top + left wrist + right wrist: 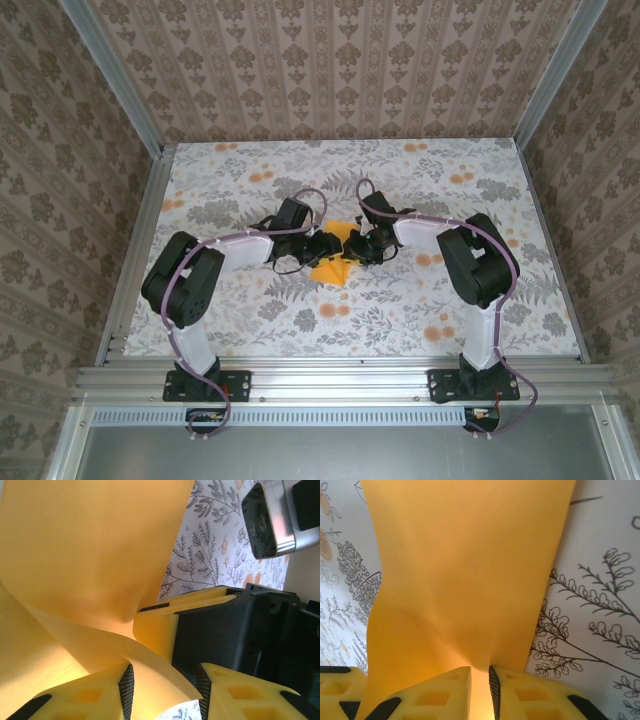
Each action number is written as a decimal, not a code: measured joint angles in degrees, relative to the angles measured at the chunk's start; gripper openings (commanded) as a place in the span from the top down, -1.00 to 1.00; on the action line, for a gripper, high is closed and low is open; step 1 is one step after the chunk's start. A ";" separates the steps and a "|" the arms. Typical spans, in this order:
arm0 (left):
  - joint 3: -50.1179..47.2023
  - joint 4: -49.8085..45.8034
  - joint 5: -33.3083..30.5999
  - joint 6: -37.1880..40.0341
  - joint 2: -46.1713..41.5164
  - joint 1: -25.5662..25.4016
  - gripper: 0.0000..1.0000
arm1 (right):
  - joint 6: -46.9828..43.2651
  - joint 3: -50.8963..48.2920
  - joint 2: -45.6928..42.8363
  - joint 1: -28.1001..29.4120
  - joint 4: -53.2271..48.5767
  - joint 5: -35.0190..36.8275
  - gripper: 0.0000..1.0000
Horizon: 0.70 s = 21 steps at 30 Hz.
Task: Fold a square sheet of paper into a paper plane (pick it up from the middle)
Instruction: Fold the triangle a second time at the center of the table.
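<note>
The right gripper [480, 682] had its fingers almost together, pinching a raised fold of the paper [465, 580] between the pads. The left gripper [164, 682] was partly open, its fingers clearly apart. A curled flap of the paper lay across that gap, loose rather than clamped. One yellow finger of the right gripper sat just beyond it, against the paper. From above, the two grippers met nose to nose near the middle of the table [400, 310], with the paper under and between them and a pointed part showing on the near side.
</note>
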 measured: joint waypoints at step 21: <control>-1.62 5.86 0.26 -2.05 2.14 0.11 0.24 | 2.16 -1.79 -0.02 -1.97 2.38 -2.80 0.71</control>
